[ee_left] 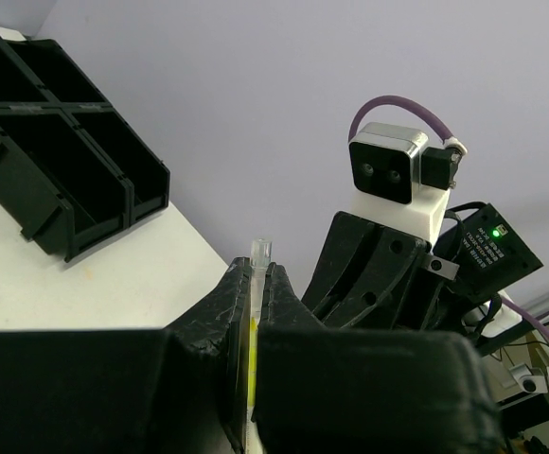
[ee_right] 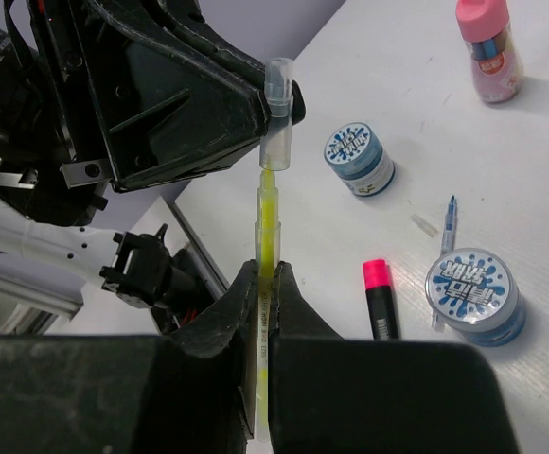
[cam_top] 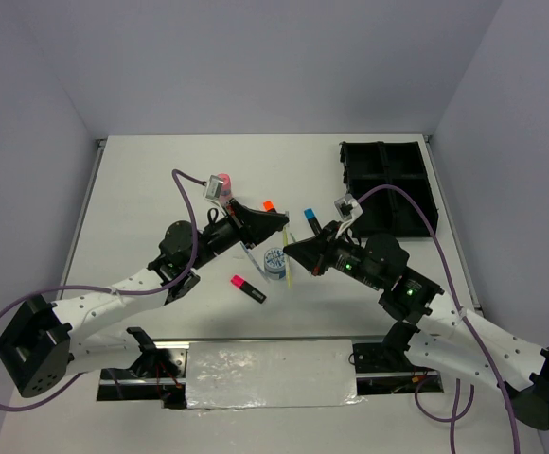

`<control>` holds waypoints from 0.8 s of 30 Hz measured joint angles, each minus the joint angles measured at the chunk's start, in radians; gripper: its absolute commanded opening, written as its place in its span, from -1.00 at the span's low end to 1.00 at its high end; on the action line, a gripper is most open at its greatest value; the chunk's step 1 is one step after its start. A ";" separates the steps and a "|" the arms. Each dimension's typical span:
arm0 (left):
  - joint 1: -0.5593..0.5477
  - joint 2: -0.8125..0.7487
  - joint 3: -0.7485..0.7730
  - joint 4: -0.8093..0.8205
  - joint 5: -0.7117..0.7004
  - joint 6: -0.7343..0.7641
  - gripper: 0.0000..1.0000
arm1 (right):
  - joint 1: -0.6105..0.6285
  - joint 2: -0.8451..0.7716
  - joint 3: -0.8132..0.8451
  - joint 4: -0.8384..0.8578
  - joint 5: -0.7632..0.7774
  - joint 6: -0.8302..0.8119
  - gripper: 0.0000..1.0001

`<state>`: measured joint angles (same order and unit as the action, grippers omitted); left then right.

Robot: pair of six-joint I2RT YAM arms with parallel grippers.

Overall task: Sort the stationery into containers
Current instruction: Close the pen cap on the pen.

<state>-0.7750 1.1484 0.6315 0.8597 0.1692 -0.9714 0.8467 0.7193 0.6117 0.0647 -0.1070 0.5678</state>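
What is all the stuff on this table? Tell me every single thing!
organiser tray: one, black, far right corner of the table
orange highlighter: one, black body, mid-table
blue highlighter: one, black body, right of the orange one
pink highlighter: one, black body, nearer the arms
tubs: two, blue and white, near tub beside the pink highlighter, far tub beyond it
bottle: one, pink, upright past the tubs
blue pen: one, thin, lying between the tubs
yellow pen: one, clear, held in the air
table: one, white
left gripper: black, shut on the yellow pen
right gripper: black, shut on the same pen
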 measured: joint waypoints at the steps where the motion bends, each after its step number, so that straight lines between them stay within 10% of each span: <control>1: 0.000 0.000 0.000 0.000 0.000 0.000 -1.00 | 0.000 0.000 0.000 0.000 0.000 0.000 -1.00; 24: 0.000 -0.020 0.000 -0.018 -0.023 0.001 -1.00 | 0.000 -0.003 0.007 -0.012 0.026 -0.001 -1.00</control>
<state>-0.7750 1.1282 0.6319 0.8413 0.1467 -0.9707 0.8467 0.7158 0.6186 0.0525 -0.0811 0.5667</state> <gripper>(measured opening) 0.115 0.044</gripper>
